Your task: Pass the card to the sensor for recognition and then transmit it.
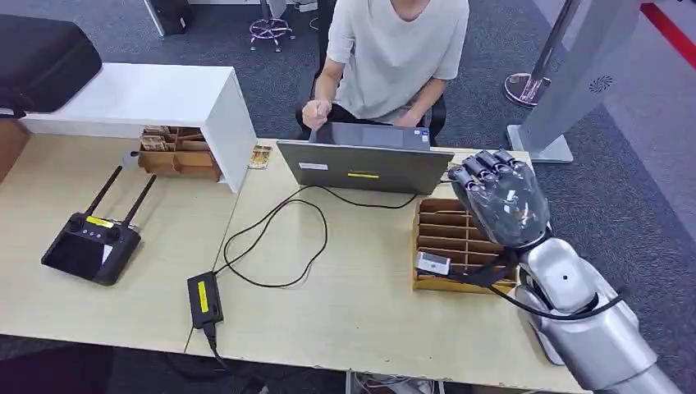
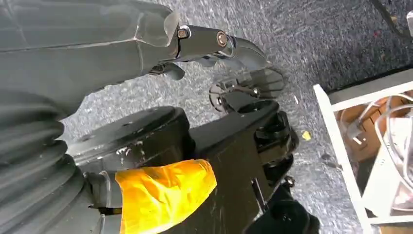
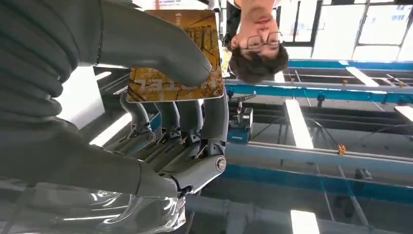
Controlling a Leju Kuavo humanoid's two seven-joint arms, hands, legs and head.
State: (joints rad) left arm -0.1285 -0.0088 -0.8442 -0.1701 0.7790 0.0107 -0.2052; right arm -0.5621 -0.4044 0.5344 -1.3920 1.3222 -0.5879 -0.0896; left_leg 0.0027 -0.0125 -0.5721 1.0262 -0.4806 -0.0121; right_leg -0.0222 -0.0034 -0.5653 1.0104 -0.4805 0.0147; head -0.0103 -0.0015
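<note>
The right robot hand pinches a flat golden-brown patterned plastic card between thumb and fingers. It is raised above the wooden slotted tray on the pale desk. The left robot hand is open and empty.

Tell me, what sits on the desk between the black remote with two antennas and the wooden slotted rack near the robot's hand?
In the head view, a black power adapter with a yellow label and its looping black cable lie between the remote and the rack.

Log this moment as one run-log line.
right hand: raised over card rack, holds card | left hand: hanging above floor | person: seated behind laptop
</note>
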